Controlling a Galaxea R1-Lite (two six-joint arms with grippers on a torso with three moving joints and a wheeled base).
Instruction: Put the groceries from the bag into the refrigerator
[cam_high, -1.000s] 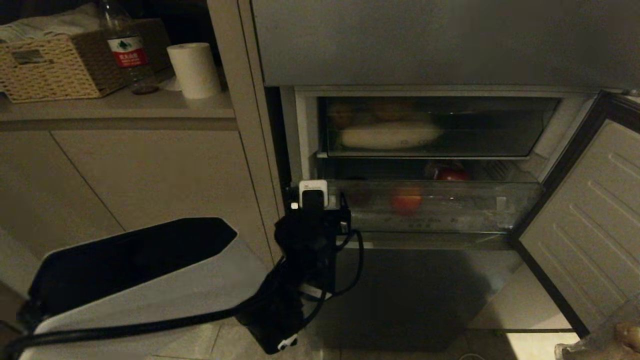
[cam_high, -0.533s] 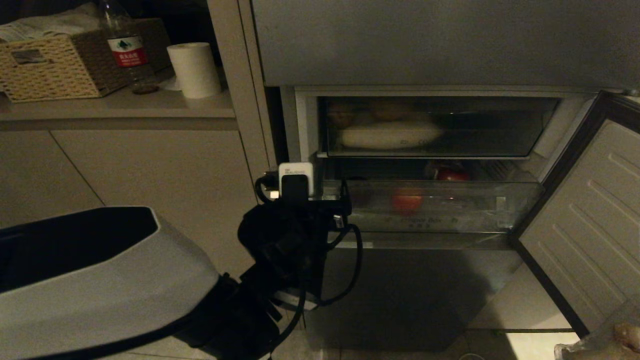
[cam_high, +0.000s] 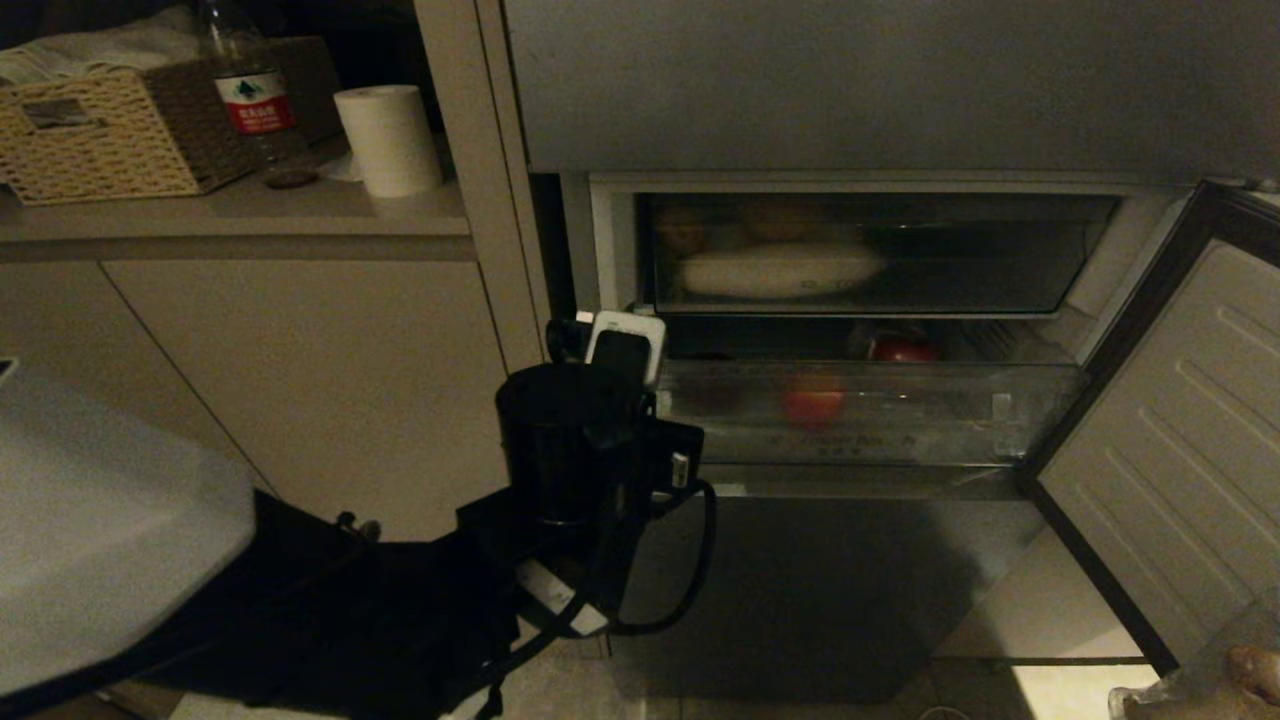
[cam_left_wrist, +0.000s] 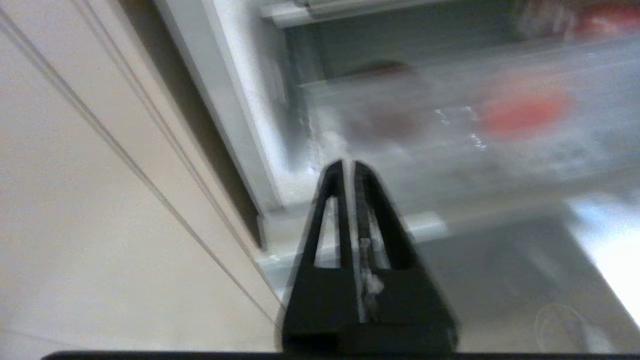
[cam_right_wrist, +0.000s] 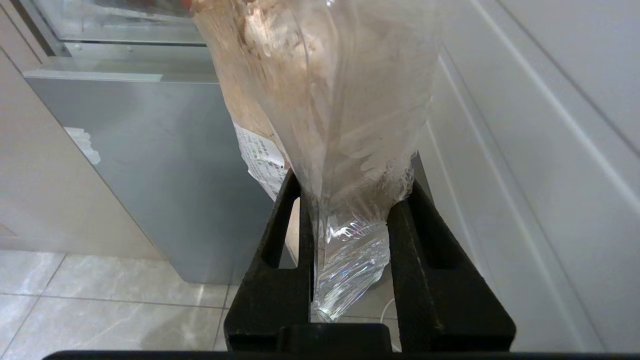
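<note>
The refrigerator (cam_high: 850, 90) is grey steel, and its door (cam_high: 1180, 430) hangs open to the right. Inside, a clear drawer (cam_high: 880, 410) holds an orange-red fruit (cam_high: 812, 403), and a pale flat pack (cam_high: 780, 268) lies in the compartment above. My left gripper (cam_left_wrist: 349, 165) is shut and empty, pointing at the drawer's left corner (cam_left_wrist: 320, 145); in the head view its wrist (cam_high: 575, 440) hides it. My right gripper (cam_right_wrist: 352, 182) is shut on a clear pack of pale beige lumps (cam_right_wrist: 310, 75), low at the right (cam_high: 1215, 680). The bag is in view.
A counter (cam_high: 300, 210) to the left of the fridge carries a wicker basket (cam_high: 100, 130), a water bottle with a red label (cam_high: 250, 90) and a paper roll (cam_high: 388, 140). Beige cabinet fronts (cam_high: 300, 370) stand below it. Tiled floor (cam_right_wrist: 100, 300) lies before the fridge's lower door (cam_right_wrist: 160, 165).
My left wrist has risen along the fridge's left edge, and the arm's white cover has swung out to the left. The fridge, its door and the right arm have stayed put.
</note>
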